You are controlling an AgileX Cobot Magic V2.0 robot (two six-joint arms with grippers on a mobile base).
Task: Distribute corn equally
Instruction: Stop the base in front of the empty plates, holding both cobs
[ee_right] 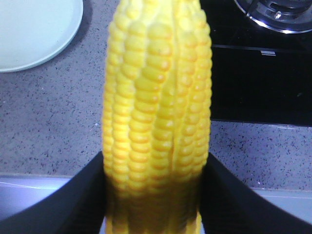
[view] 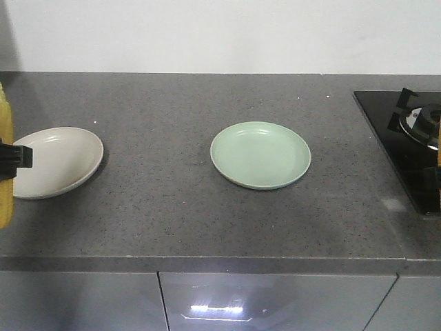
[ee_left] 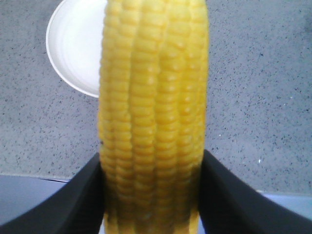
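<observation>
While clamped, corn (ee_left: 153, 117) fills left gripper (ee_left: 152, 195)

speckled matt stone counter (view: 172, 207); glossy black hob (view: 406, 158); bumpy-kerneled corn (ee_left: 153, 122).

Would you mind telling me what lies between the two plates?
Nothing: in the front view, only bare counter separates the beige plate from the green plate.

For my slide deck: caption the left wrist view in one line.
Left claw shut on a yellow corn cob, held above the grey countertop near the white plate.
</observation>
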